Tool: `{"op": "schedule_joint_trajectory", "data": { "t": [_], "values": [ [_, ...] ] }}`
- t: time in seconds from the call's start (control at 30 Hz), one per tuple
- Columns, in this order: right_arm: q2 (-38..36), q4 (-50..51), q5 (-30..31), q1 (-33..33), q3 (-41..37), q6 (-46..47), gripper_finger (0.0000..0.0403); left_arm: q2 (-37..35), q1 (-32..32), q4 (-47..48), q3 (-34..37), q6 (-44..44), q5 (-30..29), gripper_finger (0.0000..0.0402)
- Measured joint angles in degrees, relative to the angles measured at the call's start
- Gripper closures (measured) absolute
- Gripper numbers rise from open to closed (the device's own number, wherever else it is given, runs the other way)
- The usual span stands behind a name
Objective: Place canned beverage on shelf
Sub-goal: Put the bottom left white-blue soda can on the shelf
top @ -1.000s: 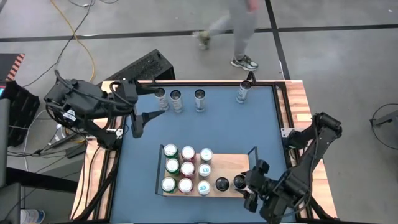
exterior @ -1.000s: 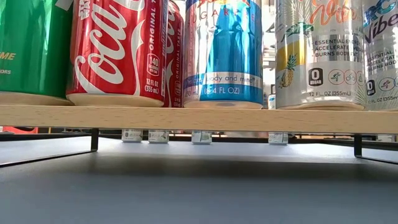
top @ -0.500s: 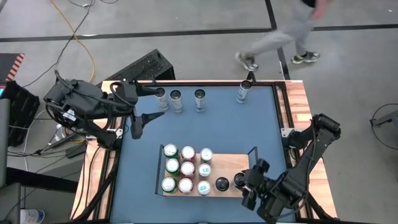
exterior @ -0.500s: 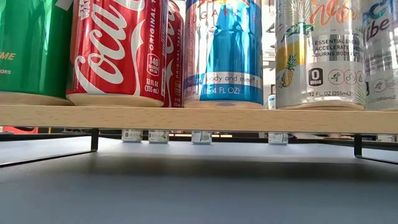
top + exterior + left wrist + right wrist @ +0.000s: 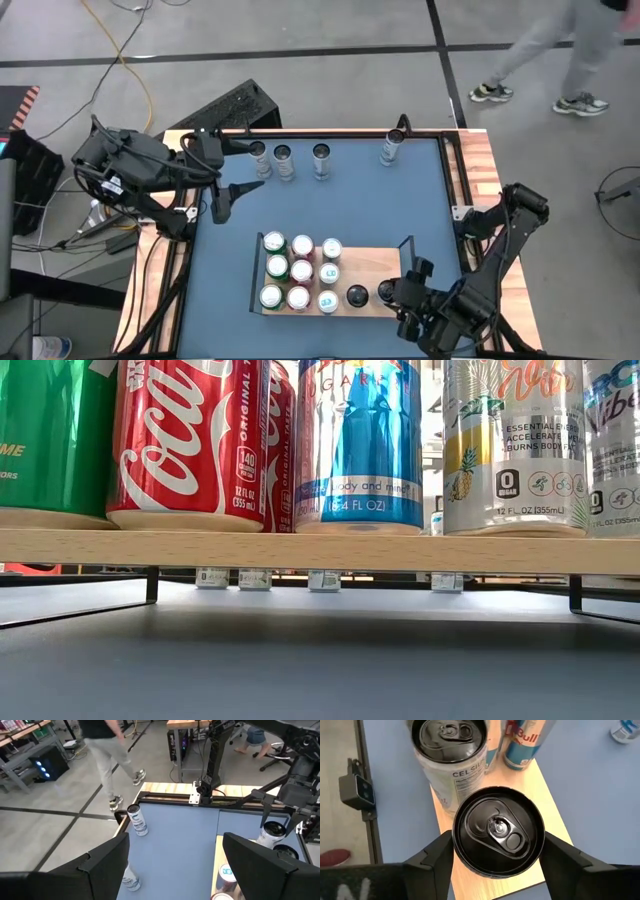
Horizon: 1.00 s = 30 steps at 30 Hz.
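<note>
The light-wood shelf point(image 5: 375, 265) lies on the blue table and carries several cans. A black-topped can point(image 5: 385, 291) stands at its near right, also in the right wrist view point(image 5: 497, 831) and at the low view's right edge point(image 5: 612, 445). My right gripper point(image 5: 398, 296) is shut on it. Another black-topped can point(image 5: 357, 296) stands just to its left. My left gripper point(image 5: 222, 200) hangs open and empty above the table's left part, near a row of loose cans point(image 5: 283, 155) along the far edge. My right gripper pinches the black-topped can's side wall just below the rim point(image 5: 456, 845) between its two fingers, one on each side. The fingers come slanting down from the table's right near side. The can stands upright with its base on the shelf point(image 5: 610, 532).
Several loose cans stand along the far edge point(image 5: 321, 153) point(image 5: 391, 143). Black rails point(image 5: 408, 250) rise at the shelf's short ends. The shelf's left part is packed with cans point(image 5: 302, 270). A person point(image 5: 570, 50) walks on the floor beyond the far edge.
The can in my right gripper was tilted and shifted a little; it now stands upright on the shelf. My right gripper has moved slightly toward the table's right edge. The person has walked to the right behind the table.
</note>
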State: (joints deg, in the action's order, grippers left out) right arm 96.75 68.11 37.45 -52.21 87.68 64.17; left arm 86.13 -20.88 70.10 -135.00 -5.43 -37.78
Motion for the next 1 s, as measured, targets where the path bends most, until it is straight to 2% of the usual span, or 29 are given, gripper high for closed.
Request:
{"op": "schedule_joint_trajectory", "data": {
  "t": [0.47, 0.83, 1.0],
  "values": [
    [-0.3, -1.5, -3.1, -0.2, 0.1, -13.0, 0.0162, 0.0, 0.0, 0.0, 0.0, 0.0, 0.0, 0.0093],
    [-3.1, -0.3, -7.7, -1.0, -0.1, -18.6, 0.0162, 0.0, 0.0, -0.1, 0.0, -0.3, 0.0, 0.0093],
    [-3.7, -0.5, -7.5, -0.9, -0.1, -20.1, 0.0162, 0.2, 0.0, -0.1, 0.0, -1.0, -0.1, 0.0093]
  ]
}}
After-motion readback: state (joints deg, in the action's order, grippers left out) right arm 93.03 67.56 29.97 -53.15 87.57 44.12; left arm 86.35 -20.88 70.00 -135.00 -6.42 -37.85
